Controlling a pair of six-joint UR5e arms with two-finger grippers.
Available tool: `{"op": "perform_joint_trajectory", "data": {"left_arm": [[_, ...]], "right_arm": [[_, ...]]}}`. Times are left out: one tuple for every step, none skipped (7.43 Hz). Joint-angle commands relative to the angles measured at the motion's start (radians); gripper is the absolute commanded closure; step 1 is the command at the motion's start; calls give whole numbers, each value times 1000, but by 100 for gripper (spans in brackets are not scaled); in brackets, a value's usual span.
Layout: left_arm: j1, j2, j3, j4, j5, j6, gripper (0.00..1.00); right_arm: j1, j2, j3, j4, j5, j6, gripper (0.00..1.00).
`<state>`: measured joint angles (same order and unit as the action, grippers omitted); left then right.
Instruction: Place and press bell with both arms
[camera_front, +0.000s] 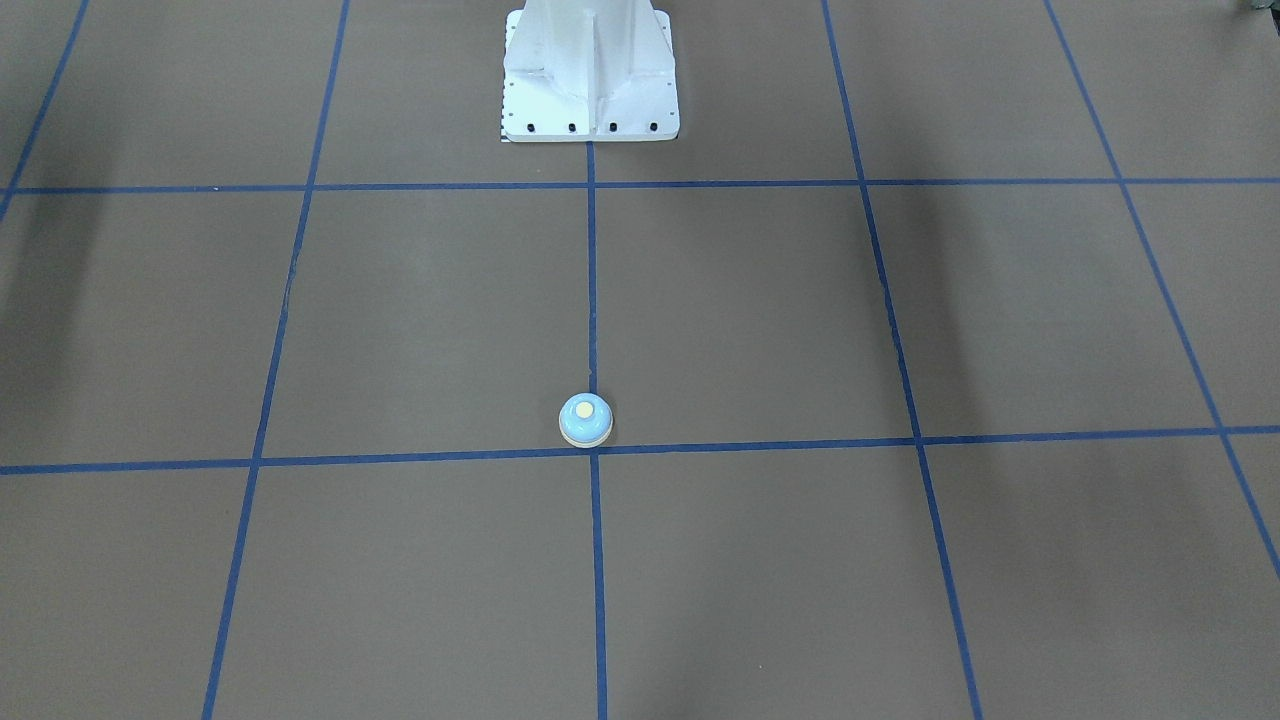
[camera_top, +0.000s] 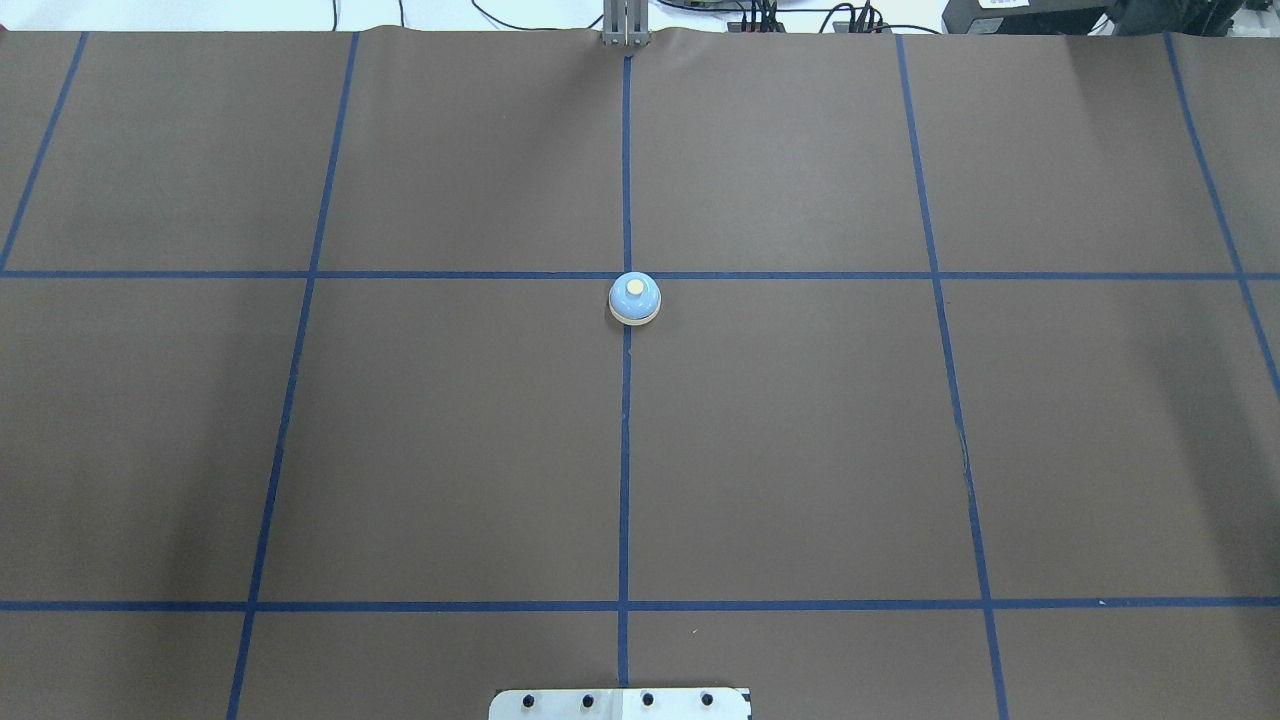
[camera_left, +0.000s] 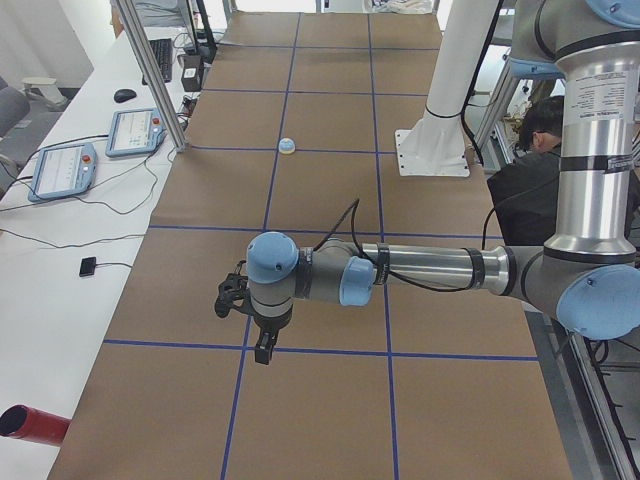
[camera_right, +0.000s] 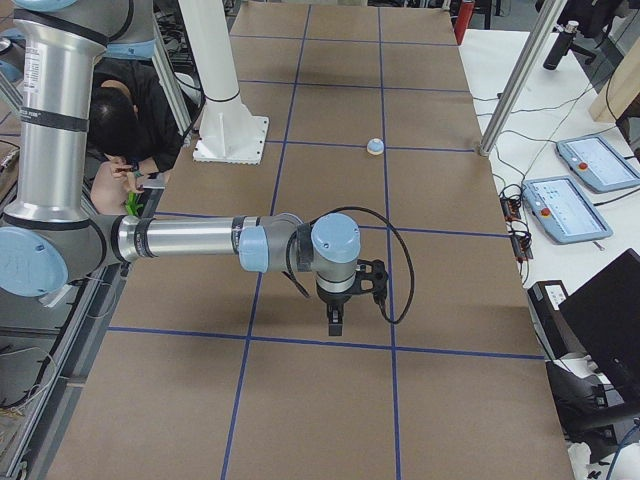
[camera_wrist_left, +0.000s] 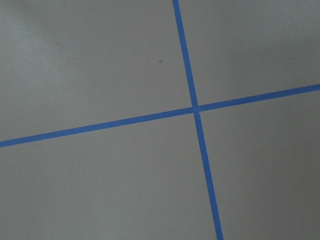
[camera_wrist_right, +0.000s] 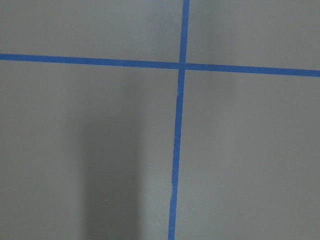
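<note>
Front-facing view: your bell (camera_front: 586, 419) sits upright on the desk (camera_front: 420, 320), lower centre, just above a crossing of blue tape (camera_front: 592, 300). Overhead, it lies just below that crossing, upper centre. From the left end, the left claw (camera_left: 263, 350) hangs mid-frame, pointing down, well apart from the bell. From the right end, the right claw (camera_right: 335, 322) hangs likewise. You cannot tell how wide either claw stands. Both wrist views show desk and blue tape.

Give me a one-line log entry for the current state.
bell: upright on centre tape line, nothing touching | left gripper: far from bell, state unclear | right gripper: far from bell, state unclear
</note>
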<state>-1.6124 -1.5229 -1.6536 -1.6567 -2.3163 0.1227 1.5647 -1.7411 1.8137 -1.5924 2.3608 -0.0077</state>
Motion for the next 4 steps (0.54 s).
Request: {"op": "perform_joint_trajectory", "data": {"left_arm": [[0,0,3,0,2,0,0],[0,0,5,0,2,0,0],[0,0,5,0,2,0,0],[0,1,5,-2,0,-2,0]], "right_arm": [[1,3,-1,-1,0,0,0],[1,3,2,-1,0,0,0],[0,5,4,-3,0,0,0],[0,9,-1,-3,0,0,0]]}}
